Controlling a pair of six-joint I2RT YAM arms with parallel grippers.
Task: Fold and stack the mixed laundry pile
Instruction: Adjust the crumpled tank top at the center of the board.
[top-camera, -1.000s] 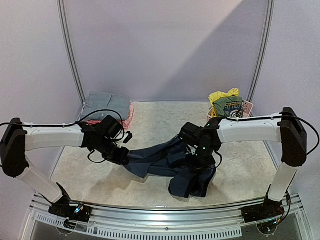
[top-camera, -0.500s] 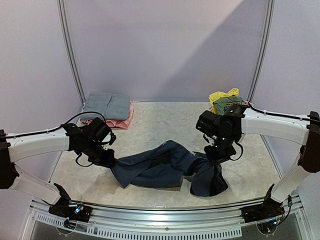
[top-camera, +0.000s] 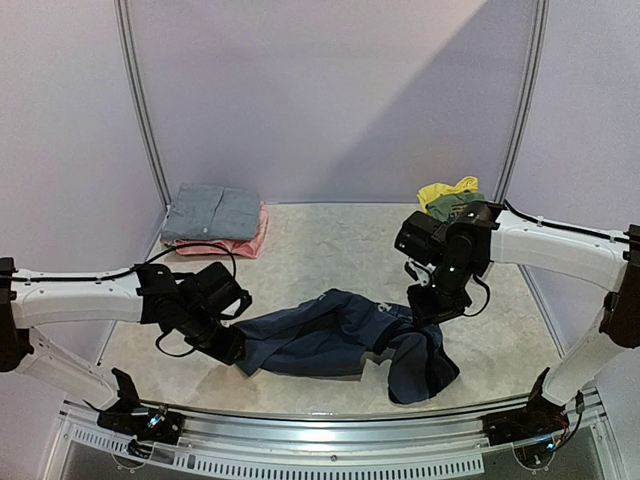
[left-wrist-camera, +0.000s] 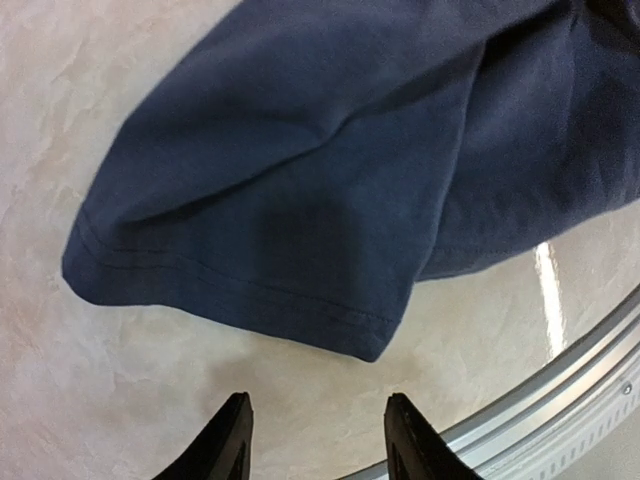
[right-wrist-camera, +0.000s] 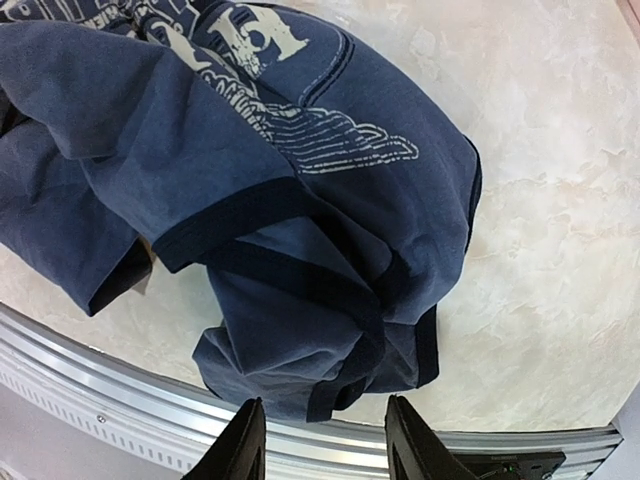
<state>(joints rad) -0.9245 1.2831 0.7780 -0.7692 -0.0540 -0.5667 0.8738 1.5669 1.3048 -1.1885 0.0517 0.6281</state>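
Navy top (right-wrist-camera: 330, 230) (lettering partly cut off)

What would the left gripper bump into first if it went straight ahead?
Probably the navy top, its hem just ahead of the left gripper, though it might touch the table first; depth is unclear.

Navy top (right-wrist-camera: 250, 180), white lettering, dark trim; grey shirt (top-camera: 210, 212); yellow piece (top-camera: 447, 189); cream marbled table (top-camera: 330, 250).

your left arm (top-camera: 80, 295) reaches in low from the left, forearm nearly level, wrist tipped downward; the left jaws stand apart, gripping nothing. your right arm (top-camera: 545, 245) stretches in higher, wrist pointing straight down, the right jaws likewise parted and empty.
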